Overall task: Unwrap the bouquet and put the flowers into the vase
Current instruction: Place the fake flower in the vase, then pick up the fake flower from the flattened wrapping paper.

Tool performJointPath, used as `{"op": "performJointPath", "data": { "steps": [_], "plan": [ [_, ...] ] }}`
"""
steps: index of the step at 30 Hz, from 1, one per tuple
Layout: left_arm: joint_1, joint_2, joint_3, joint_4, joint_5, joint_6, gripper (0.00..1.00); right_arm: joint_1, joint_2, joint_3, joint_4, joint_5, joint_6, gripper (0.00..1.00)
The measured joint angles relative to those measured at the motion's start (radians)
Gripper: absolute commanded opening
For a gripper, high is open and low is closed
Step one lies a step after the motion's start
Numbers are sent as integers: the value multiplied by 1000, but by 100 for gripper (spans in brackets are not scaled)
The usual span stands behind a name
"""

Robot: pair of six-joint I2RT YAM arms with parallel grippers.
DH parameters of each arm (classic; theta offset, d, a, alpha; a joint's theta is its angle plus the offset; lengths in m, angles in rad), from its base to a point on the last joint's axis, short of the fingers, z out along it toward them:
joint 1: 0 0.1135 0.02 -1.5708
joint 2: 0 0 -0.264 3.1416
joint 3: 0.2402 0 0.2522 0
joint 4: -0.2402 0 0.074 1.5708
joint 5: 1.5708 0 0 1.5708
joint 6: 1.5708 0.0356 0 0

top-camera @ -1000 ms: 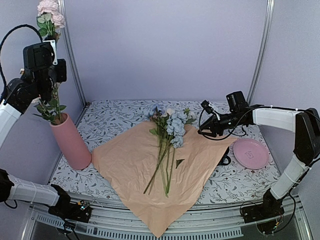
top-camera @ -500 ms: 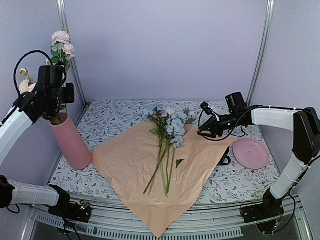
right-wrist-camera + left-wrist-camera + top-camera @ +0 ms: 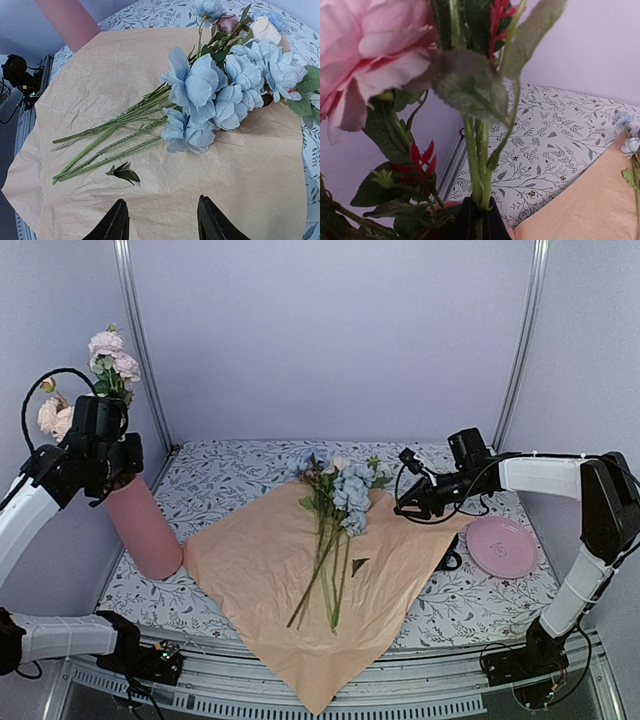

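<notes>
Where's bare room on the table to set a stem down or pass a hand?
Free: the paper left of the stems, toward the vase; the paper right of them, short of the plate; bare table between vase, paper and back wall. Crowded: the blue blooms by the right pincer, and the vase mouth, where the left pincer grips pink flowers.

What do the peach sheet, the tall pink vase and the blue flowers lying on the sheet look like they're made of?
Peach sheet: paper, matte, with fine creases all over.
Vase: smooth matte pink without glare; ceramic or plastic, cannot tell which.
Blue flowers: probably artificial, with cloth-like petals with crisp edges on stiff, uniform green stems.
</notes>
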Motion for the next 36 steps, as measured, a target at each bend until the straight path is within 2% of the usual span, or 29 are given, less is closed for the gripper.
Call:
{"op": "performJointPath", "data": {
  "steps": [8,12,15,21,24,33,36],
  "plan": [
    [3,-3,-2,-77,3,-43,0,0,2,0,-3,-10,0,49],
    [4,1,22,-143,14,-68,19,0,2,0,-5,-16,0,49],
    [4,17,66,-209,33,-89,28,0,4,0,-6,-19,0,49],
    [5,60,159,-325,89,-124,32,0,6,0,-10,-26,0,49],
    [5,85,210,-383,124,-137,30,0,7,0,-14,-30,0,49],
    [6,170,403,-573,304,-185,1,0,22,0,-16,-45,1,49],
    [7,169,411,-605,391,-200,0,0,31,0,-18,-49,1,49]
  ]
}}
